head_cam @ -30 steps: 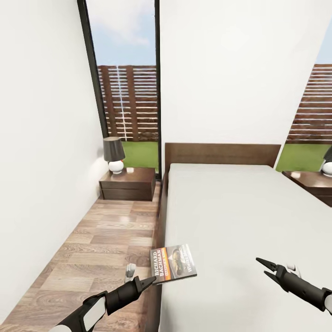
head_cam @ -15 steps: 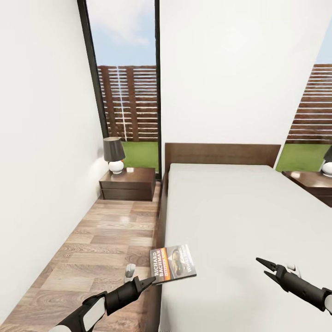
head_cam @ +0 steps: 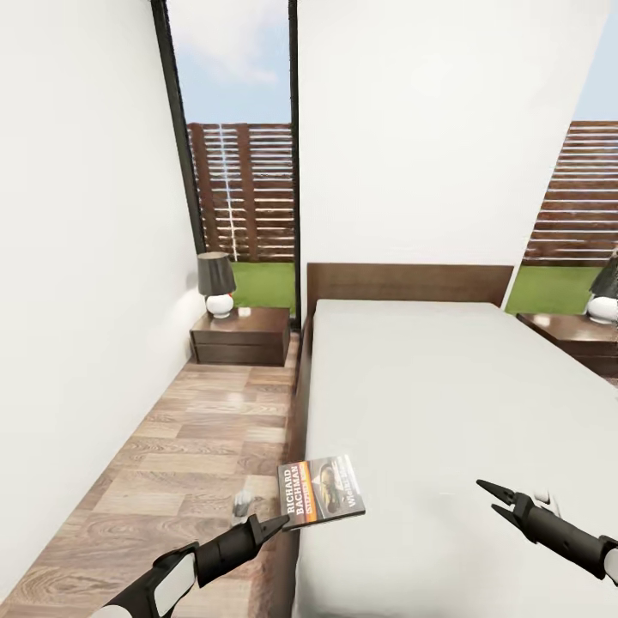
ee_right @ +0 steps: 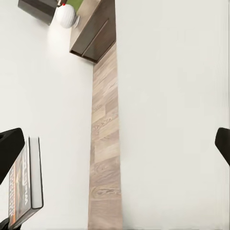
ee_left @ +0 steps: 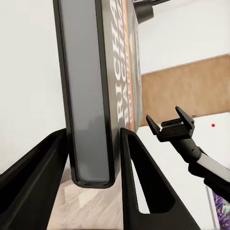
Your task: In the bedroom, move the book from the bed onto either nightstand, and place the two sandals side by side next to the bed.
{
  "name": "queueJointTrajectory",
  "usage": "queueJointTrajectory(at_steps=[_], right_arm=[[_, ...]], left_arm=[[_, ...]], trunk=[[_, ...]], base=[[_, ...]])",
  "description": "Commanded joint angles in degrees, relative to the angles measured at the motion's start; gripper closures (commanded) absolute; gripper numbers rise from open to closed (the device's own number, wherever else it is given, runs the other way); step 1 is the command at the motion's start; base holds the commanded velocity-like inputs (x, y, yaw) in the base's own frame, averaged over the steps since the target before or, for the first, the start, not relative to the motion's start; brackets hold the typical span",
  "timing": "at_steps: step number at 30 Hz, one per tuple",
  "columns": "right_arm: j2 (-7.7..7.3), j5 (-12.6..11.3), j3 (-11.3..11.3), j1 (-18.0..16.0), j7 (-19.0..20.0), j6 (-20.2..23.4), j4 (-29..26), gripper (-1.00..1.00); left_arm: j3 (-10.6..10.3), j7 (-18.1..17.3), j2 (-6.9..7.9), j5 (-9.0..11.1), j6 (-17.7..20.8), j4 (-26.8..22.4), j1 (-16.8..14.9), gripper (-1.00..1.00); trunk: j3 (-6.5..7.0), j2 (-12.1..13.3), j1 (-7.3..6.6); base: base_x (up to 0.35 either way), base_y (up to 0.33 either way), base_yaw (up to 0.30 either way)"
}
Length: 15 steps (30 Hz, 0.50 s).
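Robot beside the bed [head_cam: 446, 403], facing the headboard. The left gripper [head_cam: 273, 524] is clamped on the near edge of the book [head_cam: 321, 487]; the left wrist view shows the book's edge seated between the two fingers [ee_left: 139, 182], both pressed against it. The book is held just above the mattress at the bed's left side, cover up. The right gripper [head_cam: 499, 499] hovers over the mattress with its jaws apart and nothing between them.

Compared with half a second ago, the whole head view has shifted slightly: the left nightstand [head_cam: 242, 335] and its lamp [head_cam: 216, 285] sit a little further right, while both arms and the book keep the same place in the picture. This reads as the camera or base moving, not the objects. The likely meaning: with the grasp secured, the robot is beginning its approach along the wood floor [head_cam: 180, 446] toward that nightstand. A second nightstand [head_cam: 575, 330] stands across the bed.
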Motion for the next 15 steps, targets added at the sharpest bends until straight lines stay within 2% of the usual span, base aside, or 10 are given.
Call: queueJointTrajectory(at_steps=[1,5,15], right_arm=[[-0.04,-0.6,0.4,0.0,0.1,0.4,0.0,-1.00],[-0.04,-0.6,0.4,0.0,0.1,0.4,0.0,-1.00],[0.04,-0.6,0.4,0.0,0.0,-0.1,0.0,-1.00]], left_arm=[[-0.3,-0.1,0.04,0.7,0.6,0.0,0.0,1.00],[-0.3,-0.2,0.04,0.7,0.6,0.0,0.0,1.00],[-0.3,0.1,0.04,0.7,0.6,0.0,0.0,1.00]], trunk=[[-0.06,0.0,-0.04],[-0.06,0.0,-0.04],[-0.06,0.0,-0.04]], base=[[-0.332,0.000,0.000],[-0.144,0.000,0.000],[-0.010,0.000,0.000]])
